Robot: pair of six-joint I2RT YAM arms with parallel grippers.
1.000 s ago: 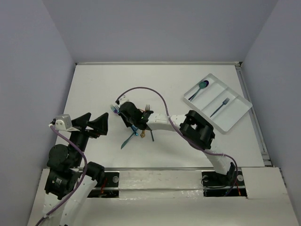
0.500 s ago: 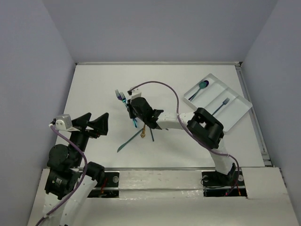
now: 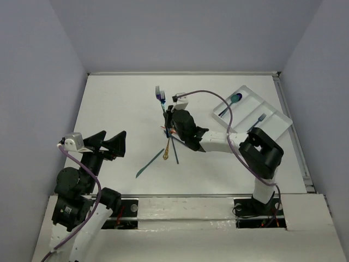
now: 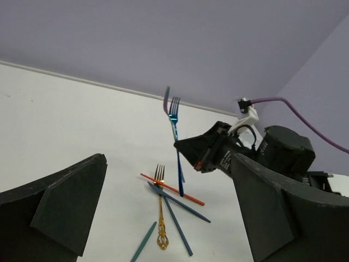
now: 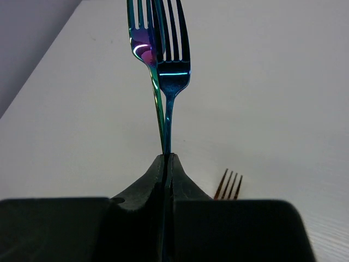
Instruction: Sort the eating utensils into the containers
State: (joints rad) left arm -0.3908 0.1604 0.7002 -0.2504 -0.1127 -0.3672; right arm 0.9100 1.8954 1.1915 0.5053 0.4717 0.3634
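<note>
Right wrist view: right fingers [image 5: 139,191] pinch two forks [image 5: 172,76] by the handles, now lifted off the tabletop [image 5: 262,109] pile [image 3: 170,148] and swung toward the tray [image 3: 268,132] for drop-off; left fingers [image 4: 60,207] hang spread.

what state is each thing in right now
right pincer, shut on two forks
two forks, held together, tines up
left pincer, open, empty
tray, holds spoon and fork, separate compartments
loose utensils, lying crossed on table
</note>
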